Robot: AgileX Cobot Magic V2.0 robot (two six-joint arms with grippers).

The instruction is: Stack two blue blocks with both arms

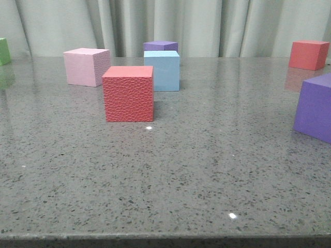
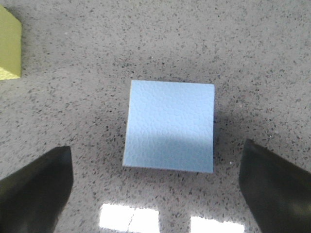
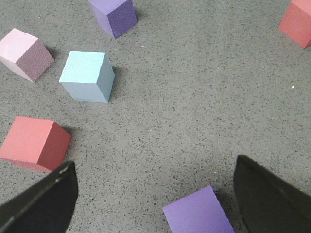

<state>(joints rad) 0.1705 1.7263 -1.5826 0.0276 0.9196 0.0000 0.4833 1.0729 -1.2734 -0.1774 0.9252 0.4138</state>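
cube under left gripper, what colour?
Light blue cube, finely pebbled top; clearest in the left wrist view.

Speckled grey table (image 1: 207, 170) carries red cube (image 1: 128, 93), blue block (image 1: 164, 71), seemingly apart.

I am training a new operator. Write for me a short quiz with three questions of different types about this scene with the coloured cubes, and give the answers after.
1. True or false: the left gripper is open, and a blue block lies on the table below and ahead of its fingers, not yet gripped.

2. Multiple choice: in the front view, which cube stands closest to the camera, partly in front of the other blue block?
A. pink cube
B. textured red cube
C. green cube

3. Fill in: the right gripper is open above the table, and the cube nearest to it is ______ in colour.

Key: 1 true; 2 B; 3 purple.
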